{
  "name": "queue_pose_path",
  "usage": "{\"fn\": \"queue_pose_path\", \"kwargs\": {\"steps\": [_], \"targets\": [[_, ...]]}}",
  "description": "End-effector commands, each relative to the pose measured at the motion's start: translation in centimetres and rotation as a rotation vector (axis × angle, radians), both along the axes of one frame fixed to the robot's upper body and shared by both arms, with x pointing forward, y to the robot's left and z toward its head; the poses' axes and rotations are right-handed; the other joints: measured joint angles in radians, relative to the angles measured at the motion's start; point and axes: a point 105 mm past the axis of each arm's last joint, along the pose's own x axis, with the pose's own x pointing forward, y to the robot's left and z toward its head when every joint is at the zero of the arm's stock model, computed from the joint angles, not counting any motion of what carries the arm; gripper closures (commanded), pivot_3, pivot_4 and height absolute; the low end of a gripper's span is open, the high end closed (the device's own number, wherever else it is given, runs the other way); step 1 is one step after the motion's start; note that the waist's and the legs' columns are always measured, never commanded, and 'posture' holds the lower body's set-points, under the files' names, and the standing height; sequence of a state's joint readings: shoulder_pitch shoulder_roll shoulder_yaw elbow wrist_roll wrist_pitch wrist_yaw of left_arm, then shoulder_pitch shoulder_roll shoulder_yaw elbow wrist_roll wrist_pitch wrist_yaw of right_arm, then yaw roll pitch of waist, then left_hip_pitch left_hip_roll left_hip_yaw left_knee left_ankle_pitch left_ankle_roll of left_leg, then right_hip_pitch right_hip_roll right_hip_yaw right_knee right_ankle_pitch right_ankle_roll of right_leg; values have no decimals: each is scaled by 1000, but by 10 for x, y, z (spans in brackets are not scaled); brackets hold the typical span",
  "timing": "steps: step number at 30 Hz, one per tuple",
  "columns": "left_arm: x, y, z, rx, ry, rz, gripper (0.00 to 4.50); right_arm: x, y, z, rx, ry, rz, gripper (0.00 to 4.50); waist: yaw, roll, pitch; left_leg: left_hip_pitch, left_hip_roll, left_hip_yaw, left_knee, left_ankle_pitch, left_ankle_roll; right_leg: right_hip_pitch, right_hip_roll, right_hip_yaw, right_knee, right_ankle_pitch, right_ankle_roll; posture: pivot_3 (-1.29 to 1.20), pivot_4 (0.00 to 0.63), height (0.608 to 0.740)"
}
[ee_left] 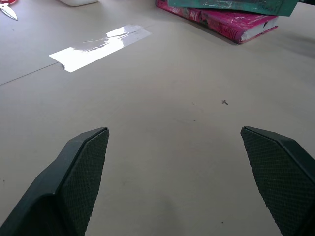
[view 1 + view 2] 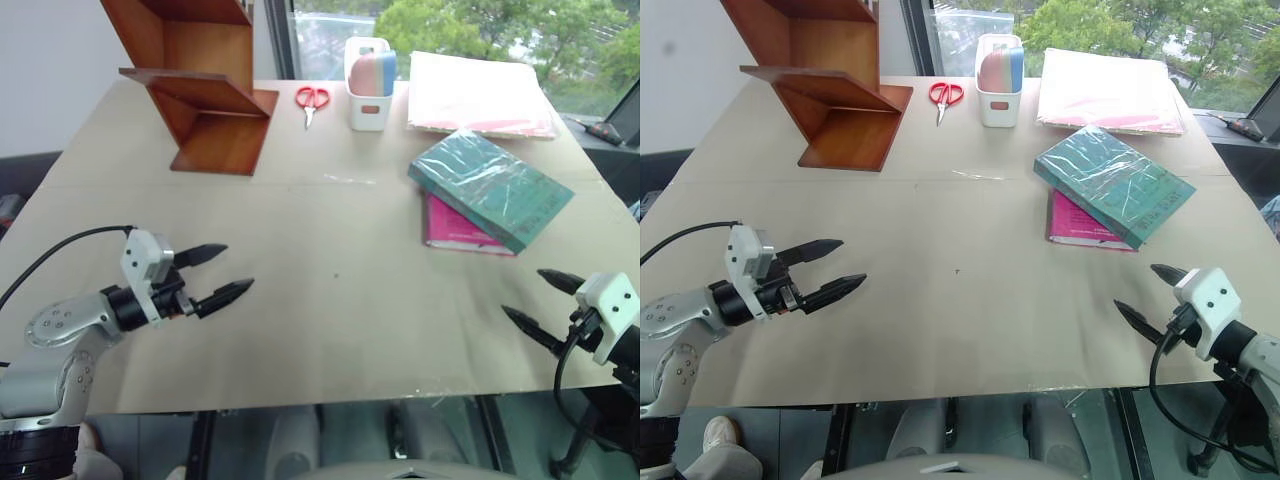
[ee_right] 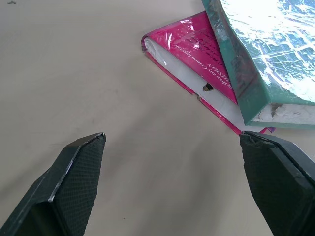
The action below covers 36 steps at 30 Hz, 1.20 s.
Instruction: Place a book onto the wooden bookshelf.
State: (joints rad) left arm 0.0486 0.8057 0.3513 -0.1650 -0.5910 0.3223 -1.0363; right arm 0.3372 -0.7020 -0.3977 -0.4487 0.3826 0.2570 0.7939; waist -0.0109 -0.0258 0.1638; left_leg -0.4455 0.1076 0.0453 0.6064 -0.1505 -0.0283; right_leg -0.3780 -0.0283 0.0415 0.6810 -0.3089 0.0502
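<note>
Table [image 2: 330,330] – a wide beige top with a strip of clear tape [image 1: 98,44] on the seam across its middle.

Shelf [image 2: 200,90] – reddish-brown wood with zigzag panels, standing upright at the table's far left corner; its boards are bare. All places below are given from this shelf.

Folders [image 2: 480,92] – a flat pink-and-white stack at the far edge, well to the right of the shelf.

Book [image 2: 490,187] – teal, in crinkled plastic wrap, lying flat well to the right of the shelf and nearer the robot. It rests skewed on top of a pink book [image 2: 455,230], covering most of it; the pink one's spine and pale page edges stick out at the near side.

Left gripper [image 2: 222,272] – hovers above the table, nearer than the shelf and almost directly in front of it, fingers spread wide, nothing between them.

Right gripper [image 2: 535,300] – far right of the shelf, at the near edge just short of the two books; fingers spread wide, holding nothing.

Organizer [image 2: 368,95] – small white box just right of the shelf, between it and the folders, holding pink and blue items.

Scissors [image 2: 312,100] – red handles, lying flat between shelf and organizer.
</note>
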Motion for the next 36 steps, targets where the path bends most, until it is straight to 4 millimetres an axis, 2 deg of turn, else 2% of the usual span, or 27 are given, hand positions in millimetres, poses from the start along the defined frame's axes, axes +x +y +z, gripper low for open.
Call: {"fn": "queue_pose_path", "kwargs": {"steps": [1,3,4,9,11,13,18,22,26,28,30,32,36], "targets": [[-1,-8,17,-1,-62,-46,0,1,0,9,-16,-36,-4,268,0,0,0,0,0,0,0,0,0,0,0,0,0,0,0,0,150,740],[-1,-19,22,-23,-80,-96,0,3,-2,10,-14,-38,-20,725,2,0,0,0,0,0,0,0,0,0,0,0,0,0,0,0,150,740],[-1,-22,22,-24,-85,-113,0,3,-3,9,-17,-39,-29,1097,3,0,0,0,0,0,0,0,0,0,0,0,0,0,0,0,150,740],[2,-35,27,-46,-88,-156,0,10,-13,10,-47,-56,-103,3410,1,0,0,0,0,0,1,0,0,0,0,0,0,0,0,0,150,740],[0,-41,33,-78,-91,-200,0,14,-22,7,-87,-46,-158,4468,0,0,0,0,0,0,1,0,0,0,0,0,0,0,0,0,150,740],[-6,-52,40,-96,-101,-283,0,20,-38,6,-174,-53,-257,4468,0,0,0,0,0,0,1,0,0,0,0,0,0,0,0,0,150,740],[-9,-74,58,-93,-176,-371,0,36,-67,6,-212,-8,-397,4468,0,0,0,-1,0,0,2,0,0,0,0,0,1,0,0,0,150,740],[-12,-87,67,-112,-189,-425,0,58,-73,4,-242,-12,-454,4468,-3,1,0,-1,0,0,3,0,0,0,1,1,2,0,0,0,150,740],[-11,-91,68,-114,-186,-437,0,86,-57,7,-229,-58,-445,4468,-6,1,0,0,0,0,4,0,0,-1,2,2,4,0,1,0,150,740],[-11,-91,68,-112,-186,-437,0,92,-52,9,-222,-71,-436,4468,-4,2,0,0,0,0,4,0,0,-1,2,2,5,0,0,0,150,740],[-10,-90,67,-114,-193,-416,0,101,-33,10,-188,-90,-385,4468,1,1,0,-1,0,0,4,0,0,-1,2,2,5,0,1,0,150,740],[-10,-89,66,-117,-192,-403,0,105,-13,12,-150,-109,-319,4468,0,2,0,-1,0,0,4,0,0,-1,2,2,5,0,1,0,150,740],[-11,-85,62,-115,-189,-384,0,103,4,16,-127,-116,-257,4468,0,2,0,-1,0,0,4,0,0,-1,2,2,5,0,1,0,150,740]]}}
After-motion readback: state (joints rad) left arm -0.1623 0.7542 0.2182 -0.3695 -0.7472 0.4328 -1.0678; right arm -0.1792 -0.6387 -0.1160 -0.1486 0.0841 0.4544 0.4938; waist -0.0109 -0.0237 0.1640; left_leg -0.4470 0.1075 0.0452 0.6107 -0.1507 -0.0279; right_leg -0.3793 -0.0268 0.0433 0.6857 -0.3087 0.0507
